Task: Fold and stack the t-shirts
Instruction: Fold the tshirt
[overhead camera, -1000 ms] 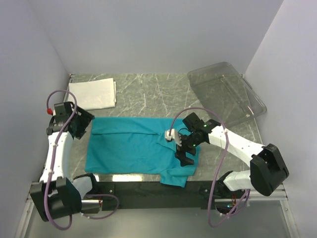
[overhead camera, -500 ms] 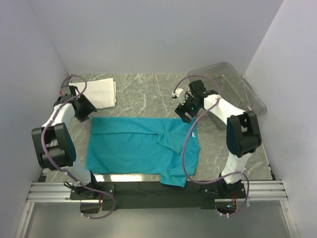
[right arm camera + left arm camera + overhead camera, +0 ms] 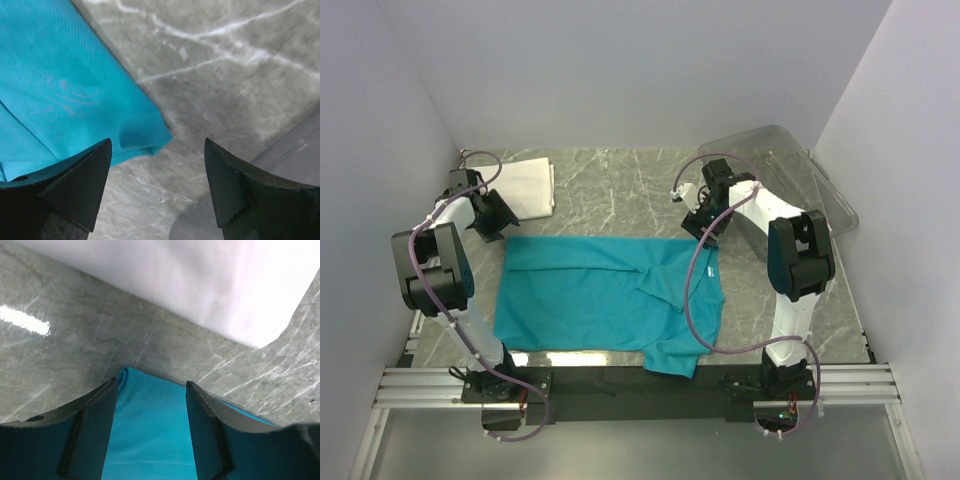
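Step looks like corner pickup on teal t-shirt (image 3: 600, 290). Left claw (image 3: 151, 385) released, straddling far-left corner; right claw (image 3: 157, 145) released at far-right corner. Next you lower, pinch both, fold nearward evenly.

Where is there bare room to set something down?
Freest: the bare marble at the back, between the white t-shirt and the clear tray. A strip right of the teal t-shirt lies under the right arm. Crowded: that shirt's far corners, at the left hand and right hand.
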